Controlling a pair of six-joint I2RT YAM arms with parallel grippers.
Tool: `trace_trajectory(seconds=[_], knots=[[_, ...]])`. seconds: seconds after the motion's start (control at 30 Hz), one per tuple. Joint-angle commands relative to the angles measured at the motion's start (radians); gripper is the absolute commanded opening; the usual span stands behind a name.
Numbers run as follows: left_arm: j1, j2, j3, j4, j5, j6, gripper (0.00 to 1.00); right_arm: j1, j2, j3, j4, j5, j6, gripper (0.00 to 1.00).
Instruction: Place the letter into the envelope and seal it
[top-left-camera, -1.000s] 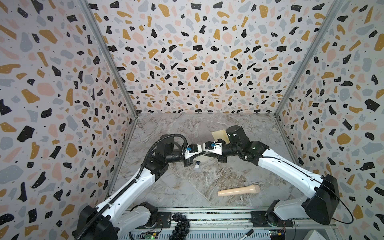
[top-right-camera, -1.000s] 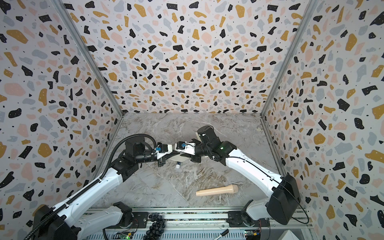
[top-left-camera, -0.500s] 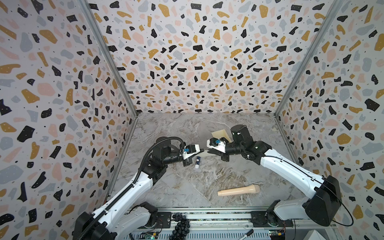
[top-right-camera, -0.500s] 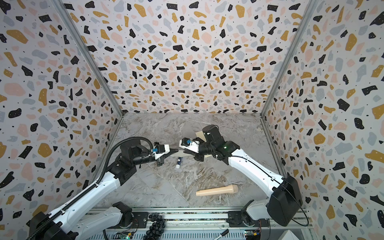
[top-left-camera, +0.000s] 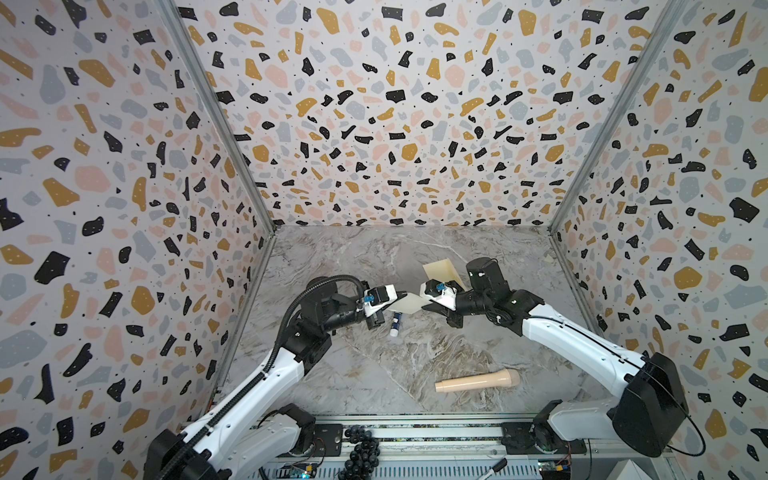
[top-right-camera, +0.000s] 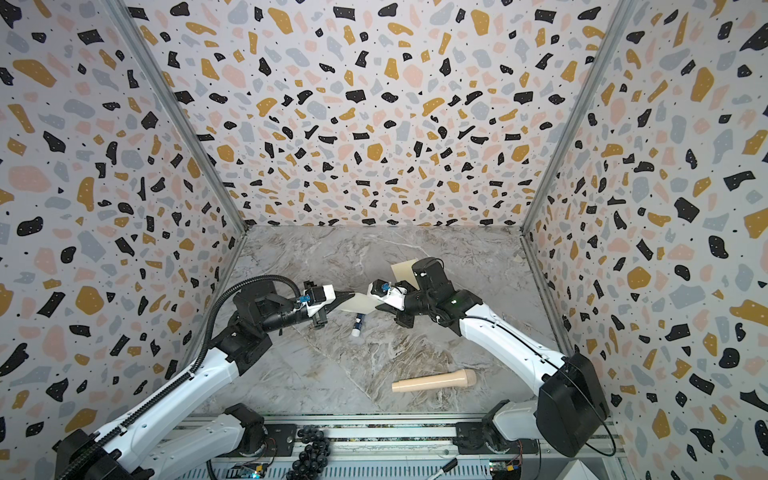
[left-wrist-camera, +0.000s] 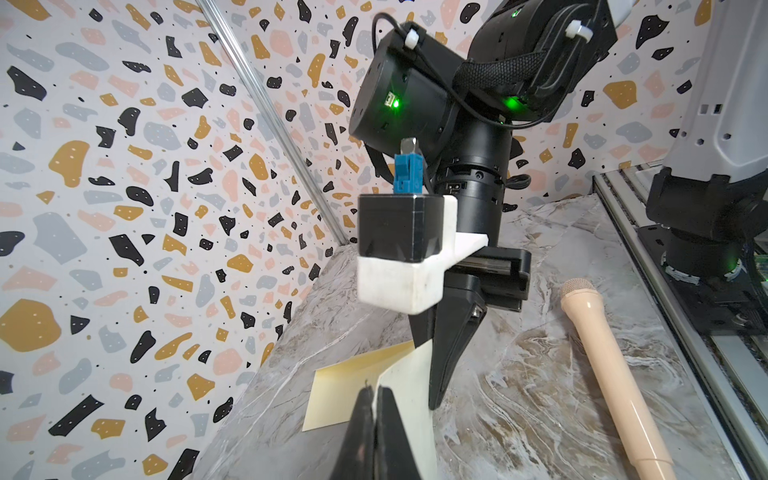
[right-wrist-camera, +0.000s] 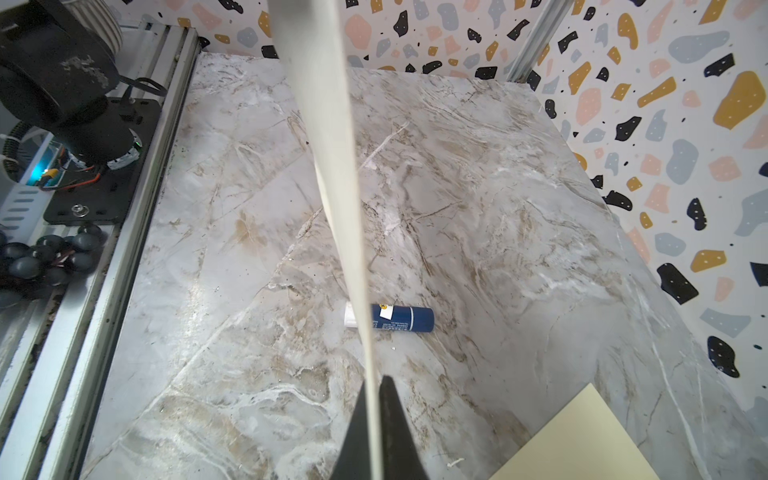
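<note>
A pale cream sheet, which I take for the letter (top-left-camera: 409, 303) (top-right-camera: 359, 303), hangs in the air over the middle of the marble table, stretched between both grippers. My left gripper (top-left-camera: 397, 296) (left-wrist-camera: 375, 390) is shut on one edge of it. My right gripper (top-left-camera: 422, 306) (right-wrist-camera: 376, 380) is shut on the opposite edge; in the right wrist view the letter (right-wrist-camera: 332, 124) runs edge-on away from the jaws. No border shows on it. The pale yellow envelope (top-left-camera: 438, 270) (left-wrist-camera: 349, 390) (right-wrist-camera: 582, 449) lies flat on the table behind the right wrist, partly hidden by that arm.
A blue and white glue stick (top-left-camera: 397, 322) (right-wrist-camera: 399, 318) lies on the table just below the held sheet. A beige microphone (top-left-camera: 478, 380) (left-wrist-camera: 602, 374) lies near the front right. Terrazzo walls enclose three sides; a metal rail with a bunch of dark beads (top-left-camera: 361, 449) runs along the front.
The right gripper's jaws have closed on the sheet's free edge. The left arm rose slightly and tilted, still holding the sheet.
</note>
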Motion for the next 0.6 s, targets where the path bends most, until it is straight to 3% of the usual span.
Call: trace_trajectory(seconds=[0.0, 0.13, 0.3, 0.57], knots=[[0.0, -0.025, -0.007, 0.072, -0.031, -0.007, 0.0, -0.02, -0.044, -0.027, 0.015, 0.024, 0.013, 0.04], [0.001, -0.031, -0.012, 0.076, -0.058, -0.007, 0.0, -0.032, -0.056, -0.061, 0.037, 0.056, 0.013, 0.04], [0.001, -0.046, -0.032, 0.106, -0.097, -0.016, 0.0, -0.032, -0.077, -0.074, 0.032, 0.069, 0.001, 0.27], [0.001, -0.058, -0.044, 0.108, -0.096, -0.016, 0.0, -0.033, -0.121, -0.034, 0.084, -0.012, 0.04, 0.47]])
